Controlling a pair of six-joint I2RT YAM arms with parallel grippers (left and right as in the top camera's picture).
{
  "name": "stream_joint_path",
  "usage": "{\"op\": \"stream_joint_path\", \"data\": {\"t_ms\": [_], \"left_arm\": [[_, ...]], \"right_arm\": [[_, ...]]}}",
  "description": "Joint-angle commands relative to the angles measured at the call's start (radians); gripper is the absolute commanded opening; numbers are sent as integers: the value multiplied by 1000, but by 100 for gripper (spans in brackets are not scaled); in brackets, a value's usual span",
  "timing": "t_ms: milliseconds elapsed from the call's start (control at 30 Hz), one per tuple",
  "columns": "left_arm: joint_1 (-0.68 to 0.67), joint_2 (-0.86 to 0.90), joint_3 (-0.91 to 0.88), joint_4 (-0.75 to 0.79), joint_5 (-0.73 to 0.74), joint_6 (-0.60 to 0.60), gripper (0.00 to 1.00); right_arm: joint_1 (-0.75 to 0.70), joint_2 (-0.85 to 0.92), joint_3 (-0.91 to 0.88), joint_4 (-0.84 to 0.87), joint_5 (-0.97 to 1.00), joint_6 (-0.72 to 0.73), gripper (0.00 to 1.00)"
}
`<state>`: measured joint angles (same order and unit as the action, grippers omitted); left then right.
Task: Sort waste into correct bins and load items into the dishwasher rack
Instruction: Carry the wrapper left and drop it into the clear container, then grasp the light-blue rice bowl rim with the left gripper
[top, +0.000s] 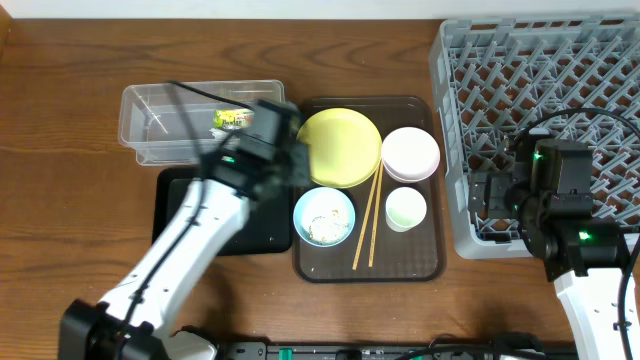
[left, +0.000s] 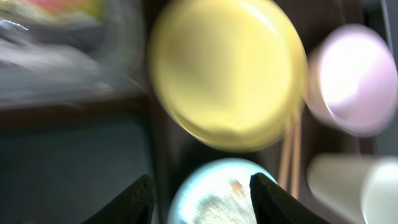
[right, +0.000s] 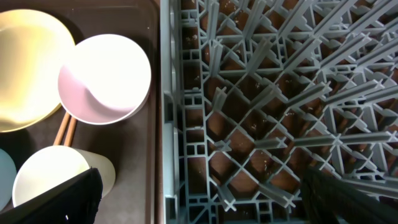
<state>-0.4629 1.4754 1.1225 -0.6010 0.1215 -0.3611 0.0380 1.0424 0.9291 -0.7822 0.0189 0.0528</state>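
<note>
My left gripper (top: 298, 170) is open and empty above the brown tray's left edge; in the blurred left wrist view its fingers (left: 202, 199) frame the light blue bowl (left: 214, 193) (top: 324, 216) with white food scraps. The yellow plate (top: 340, 146), pink bowl (top: 411, 153), white cup (top: 406, 209) and two chopsticks (top: 367, 225) lie on that tray. The snack wrapper (top: 232, 118) lies in the clear tub (top: 160, 120). The black tray (top: 175, 215) sits below the tub. My right gripper (top: 490, 200) (right: 202, 199) is open and empty over the grey rack's (top: 560, 90) left wall.
The brown serving tray (top: 425, 260) lies between the black tray and the rack. The rack (right: 280, 93) holds no dishes. The pink bowl (right: 106, 78) and cup (right: 56, 177) sit close to the rack's wall. No crumpled paper shows clearly.
</note>
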Motion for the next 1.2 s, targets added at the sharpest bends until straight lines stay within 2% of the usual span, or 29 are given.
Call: {"op": "stream_joint_path", "data": {"t_ms": [0, 167, 367, 533, 600, 633, 767, 867, 1167], "left_arm": [[-98, 43, -13, 0, 9, -14, 53], [-218, 135, -17, 26, 9, -15, 52], [-291, 272, -17, 53, 2, -19, 49], [-306, 360, -17, 68, -2, -33, 37], [-306, 372, -17, 66, -2, -35, 27], [-306, 373, -17, 66, -2, -40, 21], [-306, 362, -17, 64, -2, -44, 9], [-306, 323, -15, 47, -1, -44, 6], [-306, 121, -11, 2, -2, -44, 6]], "right_arm": [[8, -2, 17, 1, -1, 14, 99], [8, -2, 17, 0, -1, 14, 99], [8, -2, 17, 0, -2, 14, 99], [8, -2, 17, 0, -2, 14, 99], [8, -2, 17, -2, -2, 16, 99], [8, -2, 17, -2, -2, 23, 99], [8, -2, 17, -5, -8, 29, 99], [8, -2, 17, -8, -8, 29, 99], [8, -2, 17, -8, -8, 29, 99]]}}
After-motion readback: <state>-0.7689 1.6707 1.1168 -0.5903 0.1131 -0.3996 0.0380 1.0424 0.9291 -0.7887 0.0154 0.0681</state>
